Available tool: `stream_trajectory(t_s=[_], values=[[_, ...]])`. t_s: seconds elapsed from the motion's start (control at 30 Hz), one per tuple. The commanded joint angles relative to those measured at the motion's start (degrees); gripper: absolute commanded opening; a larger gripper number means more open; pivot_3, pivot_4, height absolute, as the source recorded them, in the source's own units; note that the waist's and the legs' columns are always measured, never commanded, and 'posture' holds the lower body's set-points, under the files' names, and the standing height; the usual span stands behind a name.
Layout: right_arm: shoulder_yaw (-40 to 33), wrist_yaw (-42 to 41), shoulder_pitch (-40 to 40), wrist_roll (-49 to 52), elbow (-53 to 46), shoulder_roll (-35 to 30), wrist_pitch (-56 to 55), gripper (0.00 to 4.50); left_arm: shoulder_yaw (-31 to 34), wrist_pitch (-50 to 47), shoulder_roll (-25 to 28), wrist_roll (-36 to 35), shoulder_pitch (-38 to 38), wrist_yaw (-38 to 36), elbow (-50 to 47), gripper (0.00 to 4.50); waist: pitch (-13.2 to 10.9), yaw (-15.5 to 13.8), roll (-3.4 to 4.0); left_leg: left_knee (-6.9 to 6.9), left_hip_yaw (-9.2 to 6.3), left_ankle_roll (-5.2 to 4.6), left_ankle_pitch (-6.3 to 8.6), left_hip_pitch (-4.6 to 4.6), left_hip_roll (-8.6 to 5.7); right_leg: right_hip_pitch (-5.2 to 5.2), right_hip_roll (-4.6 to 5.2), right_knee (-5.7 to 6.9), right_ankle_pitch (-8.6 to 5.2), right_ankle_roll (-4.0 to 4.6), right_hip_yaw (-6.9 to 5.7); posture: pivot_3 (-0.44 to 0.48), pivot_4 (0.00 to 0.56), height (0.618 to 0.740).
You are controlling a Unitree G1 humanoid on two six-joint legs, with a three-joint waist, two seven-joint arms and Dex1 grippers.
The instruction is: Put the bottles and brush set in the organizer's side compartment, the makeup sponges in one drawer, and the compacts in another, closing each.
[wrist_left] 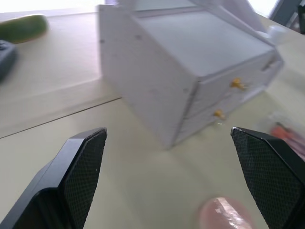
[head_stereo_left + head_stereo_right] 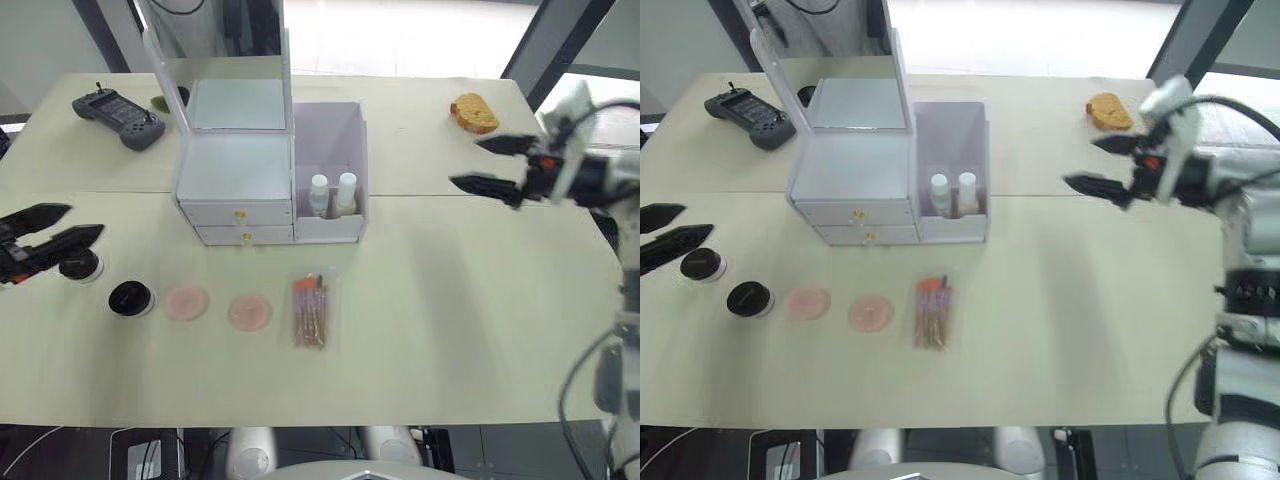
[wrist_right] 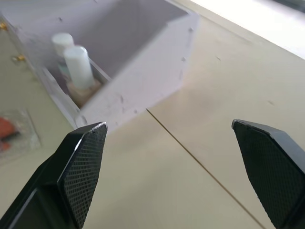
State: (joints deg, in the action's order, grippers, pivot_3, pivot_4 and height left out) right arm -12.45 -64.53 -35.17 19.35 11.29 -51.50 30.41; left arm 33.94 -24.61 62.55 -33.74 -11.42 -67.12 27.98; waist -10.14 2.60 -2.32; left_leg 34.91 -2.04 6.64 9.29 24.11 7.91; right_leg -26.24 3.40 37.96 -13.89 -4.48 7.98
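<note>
The left pincer [image 2: 40, 233] hung wide apart and empty above the desk's [image 2: 450, 330] left edge, just over one of the compacts [image 2: 80, 266]; the other [image 2: 130, 298] lay just beside it. These looked hard, slick and light, best gripped across the rim. The two makeup sponges [image 2: 186, 302] lay next in the row, probably soft and thin, so awkward to lift. The brush set [image 2: 312, 311] lay flat in its floppy pouch before the organizer [image 2: 240, 170], likely slippery; its middle looked the safest hold. Both bottles [image 2: 333, 194] stood in the side compartment [image 2: 330, 150]. The right pincer [image 2: 487, 165] hovered open, holding nothing, well to the right.
</note>
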Motion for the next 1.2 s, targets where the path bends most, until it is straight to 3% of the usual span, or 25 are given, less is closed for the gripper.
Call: stream_trajectory(t_s=[0.03,0.13,0.23,0.5,0.57,0.77,0.9,1.07,1.2], values=[[-8.68,1.76,8.51,1.66,-5.38,-2.02,-2.77,4.45,-2.49,10.26,1.79,5.85,-3.41,-2.47,15.12,4.50,0.01,0.30,0.02,0.00,0.00,0.00,0.00,-0.03,0.00,0.02,0.00,0.01,0.01,-0.02,0.00,0.000,0.150,0.705],[-14.63,2.78,19.04,1.79,-7.74,-1.75,-4.15,4.45,-4.72,15.35,2.32,8.92,-7.70,-3.54,24.40,4.50,0.02,0.06,-0.01,-0.07,0.01,0.00,0.00,-0.08,0.00,0.05,-0.01,0.04,0.01,-0.05,0.00,0.000,0.150,0.705],[-17.63,3.73,25.18,2.45,-8.13,-1.08,-5.45,4.45,-6.69,16.71,2.11,10.25,-12.06,-4.98,27.37,4.50,0.03,-0.06,-0.04,-0.02,0.01,0.05,-0.02,-0.04,0.00,0.05,0.00,0.04,0.00,-0.04,0.00,0.000,0.150,0.705],[-17.49,6.56,25.27,5.13,-9.66,-1.01,-4.16,4.45,-11.29,15.43,0.98,11.95,-20.36,-8.37,24.95,4.50,0.04,0.19,-0.04,-0.05,0.01,0.17,-0.10,-0.10,0.00,0.11,0.00,0.10,0.08,-0.15,0.00,0.000,0.150,0.705],[-15.54,4.00,23.47,8.39,-13.62,-2.52,-1.55,4.45,-10.78,18.41,0.02,10.45,-20.47,-10.48,19.74,4.50,0.03,0.33,-0.04,-0.06,0.01,0.17,-0.10,-0.10,0.00,0.11,0.00,0.09,0.17,-0.31,0.00,0.000,0.150,0.705],[-7.06,-0.69,16.69,18.84,-30.99,-8.78,10.34,4.45,-16.52,0.26,-0.38,3.86,-16.48,-16.45,-7.39,4.50,0.02,0.17,-0.01,-0.06,-0.01,0.18,-0.10,-0.05,0.01,0.11,0.01,0.12,0.17,-0.33,0.00,0.000,0.150,0.705],[-1.30,6.88,10.21,24.00,-43.21,-6.48,15.95,4.45,-20.21,-10.27,0.03,-2.44,-14.79,-16.80,-25.63,4.50,0.02,0.05,-0.06,-0.03,-0.02,0.18,-0.10,-0.03,0.02,0.10,0.00,0.08,0.15,-0.34,0.01,0.000,0.150,0.705],[4.10,17.86,4.16,31.06,-45.80,-2.77,30.47,4.45,-23.26,-14.34,0.96,-6.84,-11.62,-18.52,-41.33,4.50,0.01,0.00,-0.07,0.05,-0.03,0.17,-0.09,0.02,0.02,0.09,0.01,0.06,0.04,-0.12,0.01,0.000,0.150,0.705],[2.11,24.19,8.00,39.11,-48.74,0.86,36.91,4.45,-29.92,-24.47,-2.52,-9.89,-15.30,-10.59,-48.14,4.50,0.01,-0.60,-0.08,0.06,-0.05,0.14,-0.09,0.03,0.02,0.10,0.01,0.07,0.00,-0.03,0.01,0.000,0.150,0.705]])
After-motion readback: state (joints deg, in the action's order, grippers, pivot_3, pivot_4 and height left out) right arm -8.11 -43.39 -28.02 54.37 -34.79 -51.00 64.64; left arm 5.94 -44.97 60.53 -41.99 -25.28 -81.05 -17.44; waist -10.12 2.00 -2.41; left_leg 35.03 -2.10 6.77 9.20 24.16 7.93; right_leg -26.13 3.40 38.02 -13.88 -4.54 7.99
